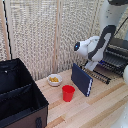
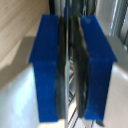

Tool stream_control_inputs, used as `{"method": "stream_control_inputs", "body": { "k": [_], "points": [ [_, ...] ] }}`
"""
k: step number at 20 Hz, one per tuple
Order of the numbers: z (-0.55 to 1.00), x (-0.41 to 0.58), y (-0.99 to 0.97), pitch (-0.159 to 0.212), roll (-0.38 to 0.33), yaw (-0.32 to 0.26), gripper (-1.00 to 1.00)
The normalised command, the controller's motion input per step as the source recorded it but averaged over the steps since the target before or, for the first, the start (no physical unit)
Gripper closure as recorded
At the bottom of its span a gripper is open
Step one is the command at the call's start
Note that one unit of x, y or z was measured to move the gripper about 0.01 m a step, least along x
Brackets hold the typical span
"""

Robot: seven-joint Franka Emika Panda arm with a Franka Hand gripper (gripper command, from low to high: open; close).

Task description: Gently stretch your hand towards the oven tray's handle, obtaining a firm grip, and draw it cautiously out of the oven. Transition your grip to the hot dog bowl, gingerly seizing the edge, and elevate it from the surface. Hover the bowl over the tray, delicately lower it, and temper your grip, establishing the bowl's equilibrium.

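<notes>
The worktop (image 1: 107,107) is pale, smooth planked wood. The bin (image 1: 17,92) looks like matt black cloth, the cup (image 1: 68,93) glossy red plastic, the bowl (image 1: 54,79) smooth white, the tray (image 1: 100,73) dark metal bars, and the arm (image 1: 95,46) glossy white plastic.

Pale woven-reed screen (image 1: 45,35) fills backdrop behind table, vertical panels with thin wooden frame strips between. Light wood tabletop (image 1: 95,107), butcher-block planks, visible grain lines running diagonally. Large black fabric bin (image 1: 17,95) at exterior view's left, open top, two compartments split by divider. Light even, soft, no hard shadows; faint shade under objects. Wrist view: blurred, pale wood surface (image 2: 20,30) at edge. No floor or window seen.
</notes>
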Motion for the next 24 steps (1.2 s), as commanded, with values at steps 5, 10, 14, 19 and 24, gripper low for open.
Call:
{"method": "stream_control_inputs", "body": {
  "k": [5, 10, 14, 19, 24],
  "points": [
    [0.01, 0.038, 0.07, 0.009, -0.062, 0.000, -1.00],
    [0.08, 0.115, 0.00, -0.014, 0.006, 0.001, -1.00],
    [0.33, 0.206, 0.07, 0.006, -0.001, -0.055, -1.00],
    [0.60, 0.398, 0.20, -0.013, -0.057, -0.186, -1.00],
    [0.74, 0.346, 0.26, -0.032, -0.048, -0.201, -1.00]
  ]
}}
